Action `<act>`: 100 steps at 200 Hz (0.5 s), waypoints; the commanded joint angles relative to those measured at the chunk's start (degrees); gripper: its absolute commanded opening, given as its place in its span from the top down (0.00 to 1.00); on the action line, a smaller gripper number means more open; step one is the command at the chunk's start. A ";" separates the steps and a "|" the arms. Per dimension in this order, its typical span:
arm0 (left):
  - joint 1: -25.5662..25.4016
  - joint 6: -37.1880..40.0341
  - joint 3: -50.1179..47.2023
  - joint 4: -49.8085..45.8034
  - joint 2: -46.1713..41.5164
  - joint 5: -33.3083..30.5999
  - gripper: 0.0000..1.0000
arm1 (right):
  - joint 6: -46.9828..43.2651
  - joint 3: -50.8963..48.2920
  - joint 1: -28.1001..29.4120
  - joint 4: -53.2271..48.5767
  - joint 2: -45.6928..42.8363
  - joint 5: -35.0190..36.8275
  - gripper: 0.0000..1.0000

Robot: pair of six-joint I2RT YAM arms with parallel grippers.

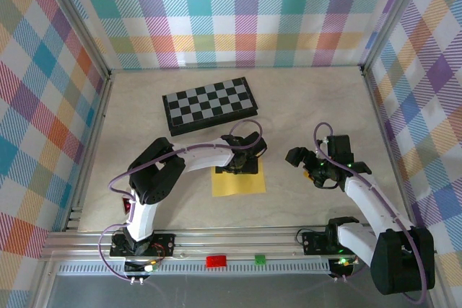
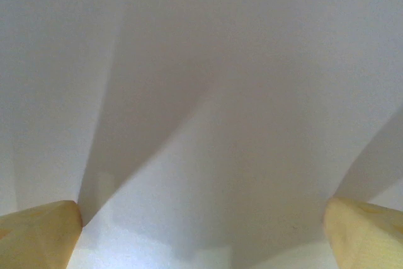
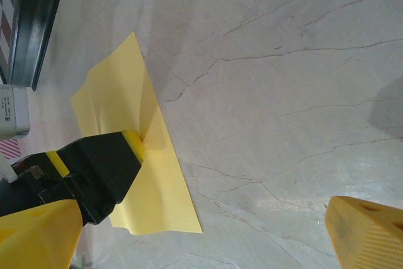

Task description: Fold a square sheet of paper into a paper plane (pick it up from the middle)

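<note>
Left claw (image 1: 238, 166) – spread wide – sits on the square sheet of paper (image 1: 238, 184); right claw (image 1: 302, 164) released, well apart

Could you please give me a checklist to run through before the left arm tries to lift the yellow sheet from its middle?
1. Thin yellow square paper sheet lying flat on the pale marbled table: not ok, it is rumpled where a fingertip of the left tool presses.
2. Left tool open: ok, jaws wide apart.
3. Left tool centred on the sheet: cannot tell.
4. Right tool open and off the sheet: ok.
5. Black-and-grey folding chessboard apart from the sheet: ok.
</note>
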 commanded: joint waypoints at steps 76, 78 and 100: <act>-0.18 4.95 -7.06 6.99 -4.34 2.56 0.49 | 2.18 0.43 0.02 -1.25 -0.58 0.08 0.01; -0.18 5.02 -7.19 7.29 -4.64 2.62 0.50 | 2.26 0.37 0.02 -1.30 -0.63 0.15 0.01; -0.19 5.23 -9.78 11.96 -7.02 4.52 0.61 | 2.70 0.08 0.02 -1.39 -1.19 0.52 0.01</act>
